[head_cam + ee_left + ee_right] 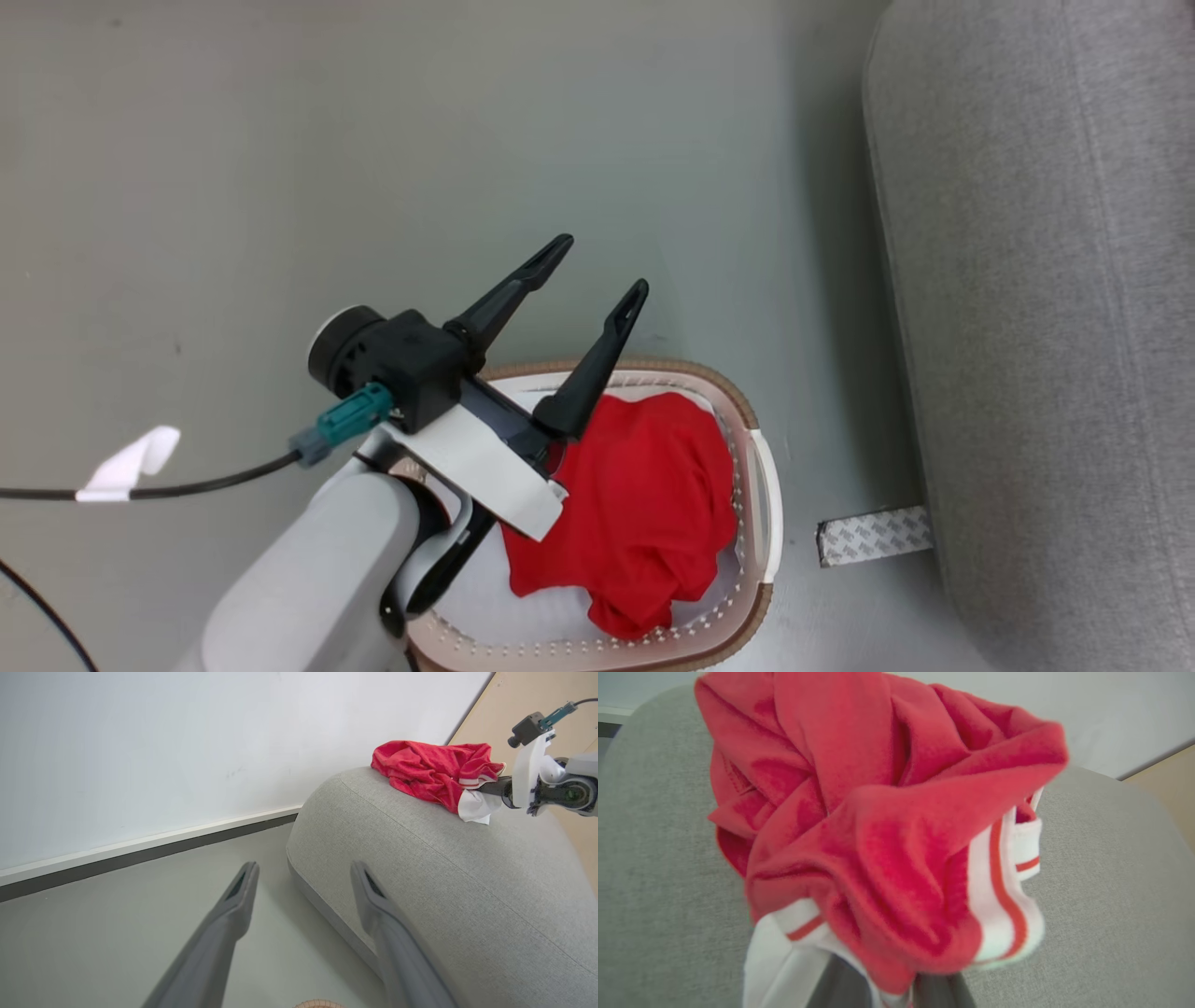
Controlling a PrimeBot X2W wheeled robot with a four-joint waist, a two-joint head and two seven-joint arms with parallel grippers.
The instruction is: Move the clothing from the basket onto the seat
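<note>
Bright red fabric garment (644,504) in oval white plastic basket (761,485), left gripper (602,263) above with jaws spread; left wrist view's upper right shows right gripper (486,789) grasping white-sleeved red garment (432,772) on grey fabric sofa (444,896)

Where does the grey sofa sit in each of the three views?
Head view: the sofa runs down the right edge.
Left wrist view: the sofa spans centre to lower right, with the striped-cuff garment on top.
Right wrist view: the sofa lies behind the striped-cuff garment.
Shared landmark: the striped-cuff garment, in both wrist views.
</note>
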